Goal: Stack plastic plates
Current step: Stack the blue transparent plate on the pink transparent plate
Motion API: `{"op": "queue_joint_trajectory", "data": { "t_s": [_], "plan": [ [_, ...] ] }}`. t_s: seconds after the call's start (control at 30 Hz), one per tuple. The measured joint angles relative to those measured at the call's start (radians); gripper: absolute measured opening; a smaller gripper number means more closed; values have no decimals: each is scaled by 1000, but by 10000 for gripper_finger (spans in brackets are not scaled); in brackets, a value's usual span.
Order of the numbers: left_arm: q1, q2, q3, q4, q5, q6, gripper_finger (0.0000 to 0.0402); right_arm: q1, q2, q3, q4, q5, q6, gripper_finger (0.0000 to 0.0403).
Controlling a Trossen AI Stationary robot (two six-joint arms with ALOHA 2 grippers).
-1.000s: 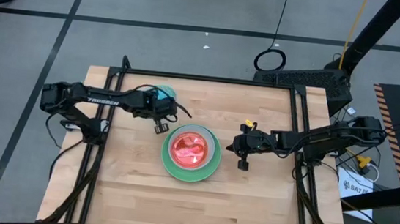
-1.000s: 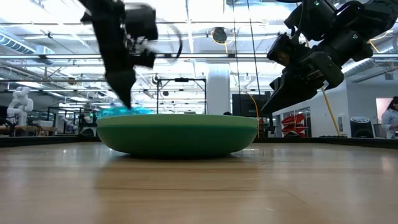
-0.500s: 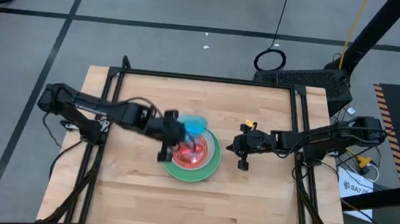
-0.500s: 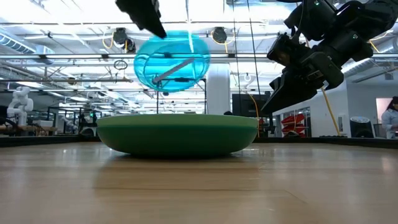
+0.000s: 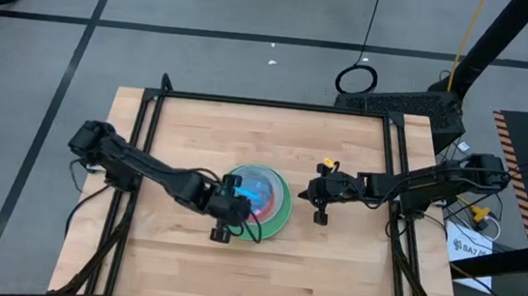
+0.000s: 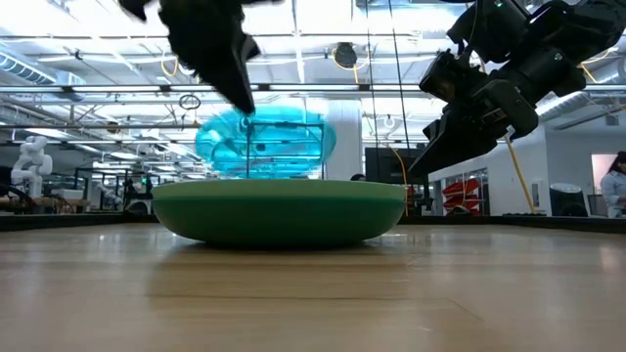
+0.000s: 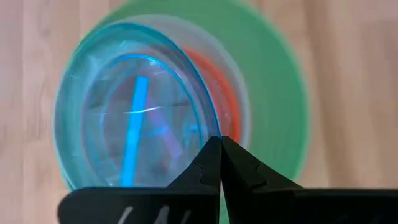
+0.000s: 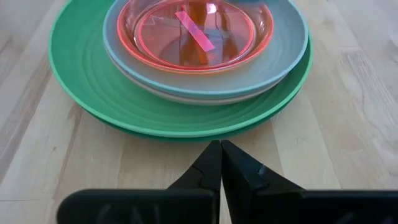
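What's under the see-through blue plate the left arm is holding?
Under the translucent blue plate, pinched by the left end effector, the pink-red plate sits in a light blue plate on the green plate. Anything beneath that is covered.

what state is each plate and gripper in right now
translucent blue plate: held by its rim, tilted above the stack
pink-red plate: nested in the light blue plate
green plate: lowest visible in the stack, on the table
left gripper: jaws shut on blue plate
right gripper: jaws shut, empty, beside the stack
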Motion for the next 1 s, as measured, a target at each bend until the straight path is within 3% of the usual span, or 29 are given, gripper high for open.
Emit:
{"op": "queue_joint_trajectory", "data": {
  "t_s": [0.17, 0.47, 0.73, 1.0],
  "plan": [
    [28, 52, 0, 13, -4, -51, 12, 0, 0, 0, 0, 0, 4, 6],
    [54, 55, 0, -25, -11, -24, 78, 0, 0, 0, -1, -2, 10, 6],
    [1, 48, 0, -17, -157, 42, 82, 33, 0, 0, -5, -5, -48, 6],
    [-38, -57, 0, -69, -203, 77, 83, 31, 3, 0, 89, 53, 13, 6]
  ]
}}
